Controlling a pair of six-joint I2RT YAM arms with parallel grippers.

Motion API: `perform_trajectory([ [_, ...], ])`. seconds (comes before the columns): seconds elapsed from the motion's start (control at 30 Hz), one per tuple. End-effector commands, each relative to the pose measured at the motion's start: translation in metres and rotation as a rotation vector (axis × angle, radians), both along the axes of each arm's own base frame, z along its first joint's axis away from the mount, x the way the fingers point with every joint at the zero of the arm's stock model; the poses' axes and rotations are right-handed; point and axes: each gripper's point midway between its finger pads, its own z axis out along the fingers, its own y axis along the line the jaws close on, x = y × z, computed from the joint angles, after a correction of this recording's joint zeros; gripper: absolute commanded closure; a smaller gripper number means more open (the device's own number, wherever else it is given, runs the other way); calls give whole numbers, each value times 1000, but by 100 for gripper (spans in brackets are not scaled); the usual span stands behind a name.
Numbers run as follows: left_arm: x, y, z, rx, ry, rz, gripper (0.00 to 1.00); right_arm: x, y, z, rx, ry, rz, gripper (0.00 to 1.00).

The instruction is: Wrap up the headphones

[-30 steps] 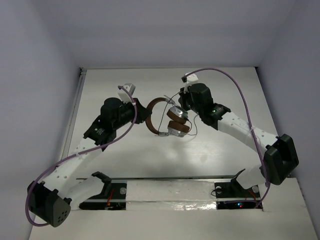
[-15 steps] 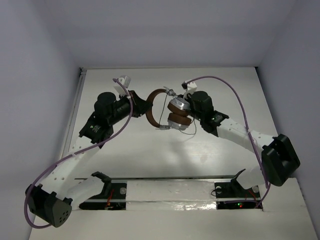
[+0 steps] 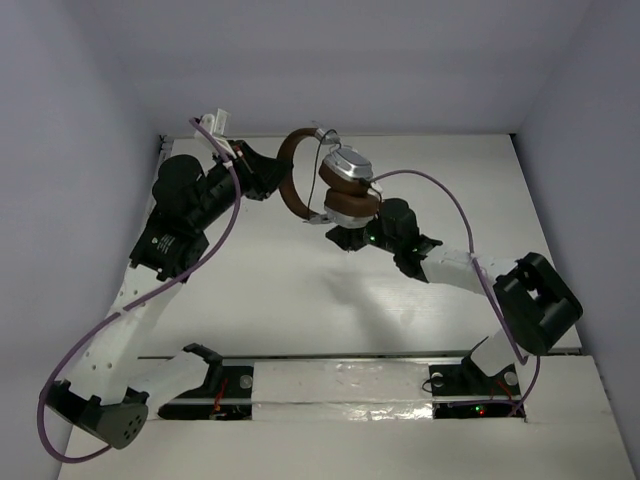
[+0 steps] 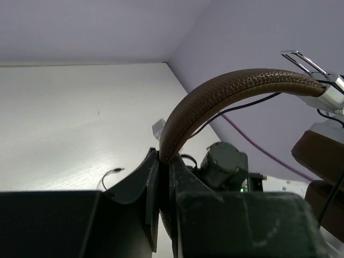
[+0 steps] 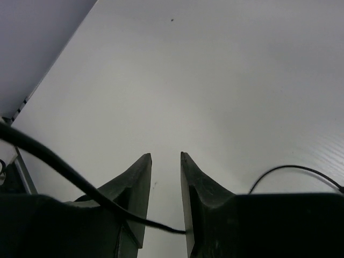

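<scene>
The headphones hang in the air over the far middle of the table. My left gripper [image 3: 268, 183] is shut on the brown headband [image 3: 290, 190], which also shows in the left wrist view [image 4: 226, 88] pinched between my fingers [image 4: 164, 161]. The silver earcups [image 3: 347, 166] with brown pads [image 3: 352, 206] hang to its right. My right gripper [image 3: 346, 240] sits low under the earcups, jaws a little apart. The thin black cord [image 5: 54, 161] crosses deep between its fingers [image 5: 165, 157], not pinched. The cord's plug end [image 4: 110, 173] hangs in the air.
Purple arm cables [image 3: 450, 200] loop above both arms. White walls close the table at the back and both sides. A raised strip [image 3: 340, 375] with the arm bases runs along the near edge.
My left gripper has lifted the headphones up. My right gripper has dropped away from the earcups and now sits below them near the table.
</scene>
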Motion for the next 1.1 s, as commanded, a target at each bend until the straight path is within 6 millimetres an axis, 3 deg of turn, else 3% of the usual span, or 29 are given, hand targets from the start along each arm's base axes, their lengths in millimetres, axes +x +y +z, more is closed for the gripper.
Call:
perform_trajectory([
  [0.0,2,15,57,-58,-112,67,100,1,1,5,55,-41,-2,66],
  [0.23,0,17,85,-69,-147,55,100,7,5,-16,25,-19,0,61],
  [0.53,1,20,96,-79,-157,47,100,21,13,-30,18,-9,-14,60],
  [0.63,5,22,95,-81,-152,63,100,23,17,-28,45,-13,-14,65],
  [0.67,7,25,95,-83,-149,75,100,24,17,-28,51,-13,-15,79],
  [0.77,15,28,91,-98,-133,96,100,23,16,-20,83,-31,-24,98],
  [0.97,35,36,78,-147,-98,169,100,15,8,-15,133,-17,-52,100],
  [1.07,56,56,71,-187,-86,287,100,-4,14,-19,144,28,-40,100],
])
